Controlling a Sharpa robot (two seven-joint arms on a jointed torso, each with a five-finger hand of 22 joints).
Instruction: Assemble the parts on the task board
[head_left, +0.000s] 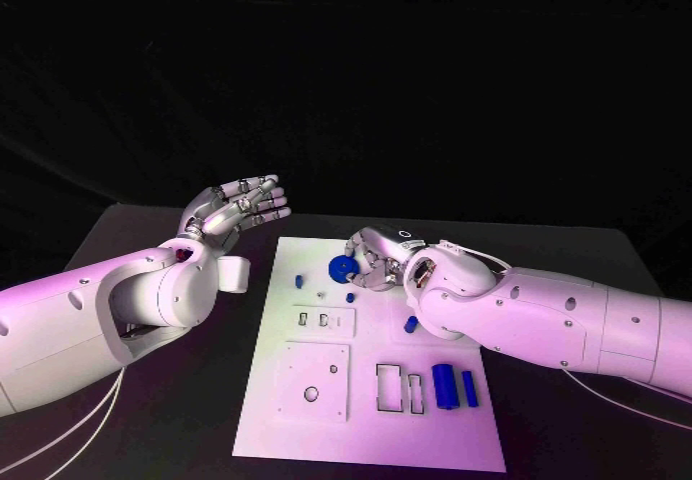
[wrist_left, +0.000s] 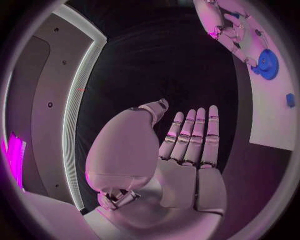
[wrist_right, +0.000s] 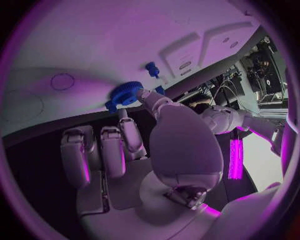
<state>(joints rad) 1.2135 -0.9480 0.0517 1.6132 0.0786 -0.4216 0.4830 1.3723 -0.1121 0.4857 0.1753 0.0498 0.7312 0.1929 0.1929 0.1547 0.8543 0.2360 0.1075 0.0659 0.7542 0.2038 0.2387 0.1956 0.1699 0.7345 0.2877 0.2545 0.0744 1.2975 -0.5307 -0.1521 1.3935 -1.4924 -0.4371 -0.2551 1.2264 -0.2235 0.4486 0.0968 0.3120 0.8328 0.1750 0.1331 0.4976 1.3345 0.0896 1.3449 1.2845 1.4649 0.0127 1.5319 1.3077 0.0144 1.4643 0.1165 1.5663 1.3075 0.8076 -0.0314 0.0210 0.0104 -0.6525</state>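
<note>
The right hand (head_left: 378, 258) pinches a blue gear (head_left: 343, 267) over the task board (head_left: 433, 440) — the left hand (head_left: 238, 206) hangs beside it, fingers spread, empty.

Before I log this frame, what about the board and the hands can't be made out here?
- Head view: whether the right hand grips the blue gear or just touches it; the hand covers the contact.
- Right wrist view: the gear is partly behind the thumb.
- Head view: the right arm hides part of the task board.
- Small blue parts: too small to identify.
</note>
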